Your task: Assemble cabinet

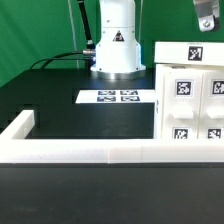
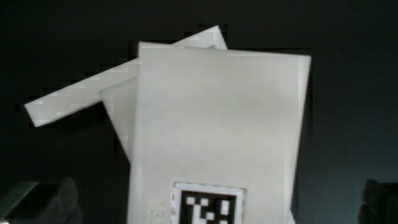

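Here, the cabinet [image 1: 190, 95] was seen standing just behind the border rail [image 1: 90, 152], at the exterior view's right, directly beneath the gripper [image 1: 207, 20], its long axis upright. Whether the fingers were parted could not be told. The marker board [image 1: 117, 97] lay nearby, unobstructing.

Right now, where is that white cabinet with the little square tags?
In the exterior view the cabinet stands on the black table's right side, behind the white border rail and right of the marker board.
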Motion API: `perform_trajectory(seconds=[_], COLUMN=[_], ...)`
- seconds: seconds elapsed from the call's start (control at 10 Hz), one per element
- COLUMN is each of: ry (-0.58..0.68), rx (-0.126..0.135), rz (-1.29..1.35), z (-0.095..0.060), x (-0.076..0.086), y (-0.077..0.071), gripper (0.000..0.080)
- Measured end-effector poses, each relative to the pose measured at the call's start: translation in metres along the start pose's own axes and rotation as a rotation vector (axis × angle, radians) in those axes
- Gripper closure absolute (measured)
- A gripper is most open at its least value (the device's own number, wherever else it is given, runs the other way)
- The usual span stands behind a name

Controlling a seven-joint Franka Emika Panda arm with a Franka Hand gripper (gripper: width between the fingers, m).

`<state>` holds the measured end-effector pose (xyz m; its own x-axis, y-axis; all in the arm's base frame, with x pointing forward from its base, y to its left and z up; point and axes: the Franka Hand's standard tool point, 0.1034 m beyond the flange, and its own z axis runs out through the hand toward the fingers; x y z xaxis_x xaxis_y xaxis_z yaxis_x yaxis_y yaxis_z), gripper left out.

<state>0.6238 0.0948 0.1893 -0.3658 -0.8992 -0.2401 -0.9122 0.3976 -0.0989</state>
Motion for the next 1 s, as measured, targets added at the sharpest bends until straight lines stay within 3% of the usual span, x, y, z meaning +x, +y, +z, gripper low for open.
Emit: perform_trajectory(seconds=[0.2, 0.3, 0.5, 0.7, 1.0], ry=[0.009, 0.055, 0.056, 0.044, 0.039], rx=[-0.01, -0.078, -0.094, -0.14, -0.15], rz=[-0.057, -0.266, -0.554, -0.813, -1.052], z=[0.004, 0.007, 0.007, 0.008, 0.008], x=[0.001, 0.0, -0.006, -0.009, -0.01], y=[0.001, 0.004, 0.002, 0.002, -0.002], gripper=[0.0002, 0.0002, 0.0002, 0.0002, 0.0002])
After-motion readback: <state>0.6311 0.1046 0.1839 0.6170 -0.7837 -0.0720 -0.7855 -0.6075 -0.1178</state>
